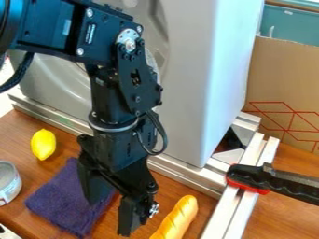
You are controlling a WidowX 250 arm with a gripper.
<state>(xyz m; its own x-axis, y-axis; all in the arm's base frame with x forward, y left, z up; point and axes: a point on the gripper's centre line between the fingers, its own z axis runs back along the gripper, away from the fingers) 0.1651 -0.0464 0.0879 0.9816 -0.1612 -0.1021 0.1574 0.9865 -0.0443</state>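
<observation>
- The black gripper [110,218] hangs down over the desk [213,190], its two fingers apart with no thing clamped between them
- The purple cloth [61,200] lies on the desk's left part, partly behind the gripper; one finger hangs over its right side, and whether they touch I cannot tell
- The toy bread loaf [177,218], golden yellow, lies just beside the gripper on the side away from the cloth, at a slant
- The lemon [44,144] lies toward the desk's far left corner, near the cloth but apart from it
- The round tin [7,184] sits toward the left edge, left of the cloth
- A metal rail [181,178] runs along the foot of the grey panel [198,84]
- The black and red clamp [249,178] rests over the pale rails [232,212] right of the loaf
- A cardboard box [283,79] with red lines stands behind the clamp
</observation>
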